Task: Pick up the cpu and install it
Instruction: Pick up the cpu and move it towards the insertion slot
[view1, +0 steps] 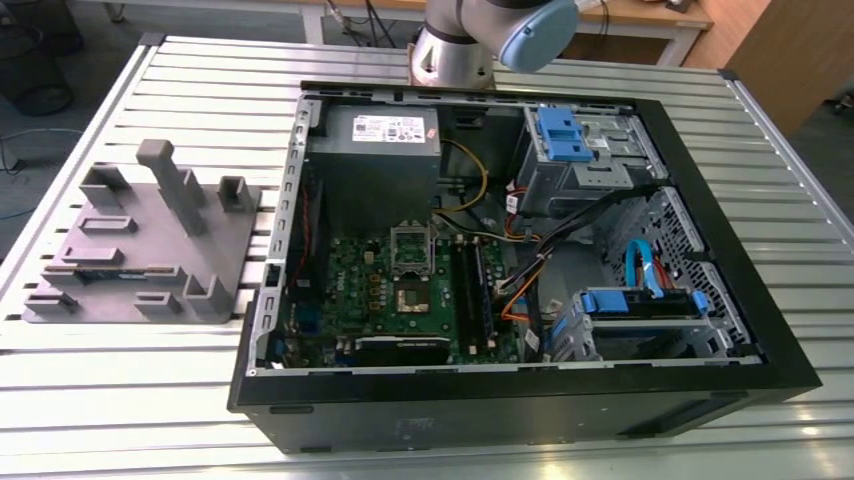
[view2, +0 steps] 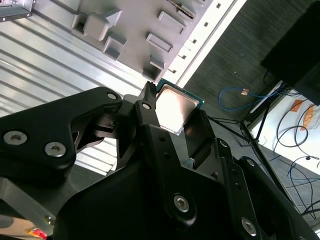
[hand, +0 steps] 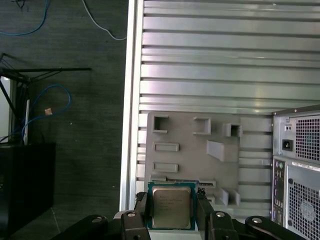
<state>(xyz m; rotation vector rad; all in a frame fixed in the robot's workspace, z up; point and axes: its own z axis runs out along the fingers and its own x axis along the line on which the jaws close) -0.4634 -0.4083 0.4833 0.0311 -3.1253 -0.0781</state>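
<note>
The cpu, a flat square chip with a shiny silver top and a thin green rim, sits clamped between my gripper's two black fingers. In the second wrist view the cpu catches the light, with the gripper shut on two opposite edges of it. It hangs well above the slatted table, over the edge of the grey parts fixture. The open computer case lies on the table, its motherboard socket uncovered.
The grey fixture with upright pegs sits at the exterior view's left of the case. The case's rear panel stands beside the fixture. My arm rises behind the case. Cables lie on the dark floor past the table edge.
</note>
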